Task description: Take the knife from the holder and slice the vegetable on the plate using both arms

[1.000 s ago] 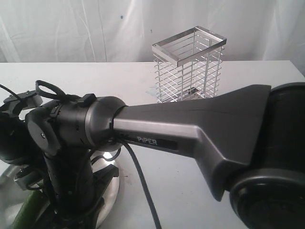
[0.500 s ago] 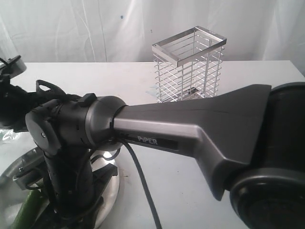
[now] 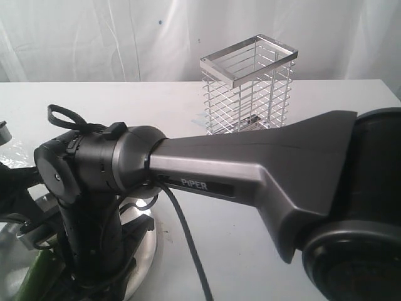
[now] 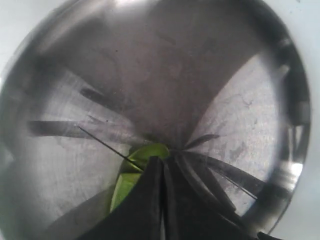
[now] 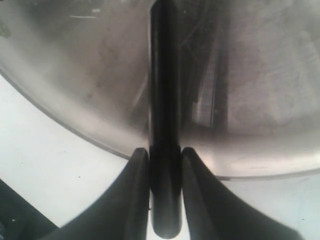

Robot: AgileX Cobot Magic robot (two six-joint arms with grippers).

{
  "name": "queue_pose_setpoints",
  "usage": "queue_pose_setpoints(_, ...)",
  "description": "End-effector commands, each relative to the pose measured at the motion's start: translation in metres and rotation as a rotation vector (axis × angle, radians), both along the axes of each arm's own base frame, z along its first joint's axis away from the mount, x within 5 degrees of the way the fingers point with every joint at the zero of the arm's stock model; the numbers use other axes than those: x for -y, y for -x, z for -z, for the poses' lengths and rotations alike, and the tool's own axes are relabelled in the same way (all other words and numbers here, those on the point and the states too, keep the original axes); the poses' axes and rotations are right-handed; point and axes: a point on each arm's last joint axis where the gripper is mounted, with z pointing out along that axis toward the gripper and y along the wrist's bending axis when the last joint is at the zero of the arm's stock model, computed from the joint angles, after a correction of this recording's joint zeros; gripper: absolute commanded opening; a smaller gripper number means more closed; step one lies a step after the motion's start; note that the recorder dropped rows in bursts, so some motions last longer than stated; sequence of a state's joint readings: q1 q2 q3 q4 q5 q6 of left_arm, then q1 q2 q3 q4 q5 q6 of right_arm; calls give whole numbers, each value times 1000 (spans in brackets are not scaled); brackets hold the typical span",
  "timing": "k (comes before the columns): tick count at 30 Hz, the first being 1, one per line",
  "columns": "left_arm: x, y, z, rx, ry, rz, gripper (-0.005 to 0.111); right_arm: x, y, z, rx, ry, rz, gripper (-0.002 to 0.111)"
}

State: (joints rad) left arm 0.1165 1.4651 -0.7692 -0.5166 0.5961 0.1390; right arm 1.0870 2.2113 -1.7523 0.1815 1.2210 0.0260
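The bench (image 3: 250, 251) is white, and the plate (image 3: 145, 251) lies at its near left corner. The right arm (image 3: 250, 169) fills most of the exterior view, reaching from the right across to the plate, its wrist bent down over the steel. The left arm (image 3: 15, 188) shows only as dark parts at the plate's left side. The holder (image 3: 247, 84) stands well behind the plate toward the back of the bench, upright, with a small dark object visible low inside its wire sides.

Above the plate, the right fingers (image 5: 140, 195) are clamped on the black handle of the knife (image 5: 164, 125), which runs out over the plate's rim and inner surface. The left fingers (image 4: 150, 200) are pressed together, nearly touching, their tips down on the green vegetable (image 4: 132, 172), which lies in the plate near its middle; whether they actually pinch it cannot be told. A strip of the vegetable also shows at the plate's left edge in the exterior view.
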Motion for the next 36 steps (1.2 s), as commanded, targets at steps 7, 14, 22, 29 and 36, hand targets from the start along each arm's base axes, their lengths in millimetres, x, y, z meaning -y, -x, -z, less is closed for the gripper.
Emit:
queue_pose_setpoints(7, -4, 12, 18, 5, -56, -44, 1, 1, -5, -2, 1, -12, -6, 0)
queue_pose_setpoints(14, -6, 8, 40, -38, -71, -66, 1, 1, -5, -2, 1, -12, -6, 0)
queue_pose_setpoints(22, -5, 4, 63, -119, -35, -82, 1, 0, -3, -2, -20, -25, -3, 0)
queue_pose_setpoints(29, -3, 2, 58, -91, -19, -72, 1, 0, -3, -2, -16, -22, -5, 0)
queue_pose_setpoints(36, -3, 2, 57, -90, -12, -69, 1, 1, -2, -9, -14, -37, -3, 0)
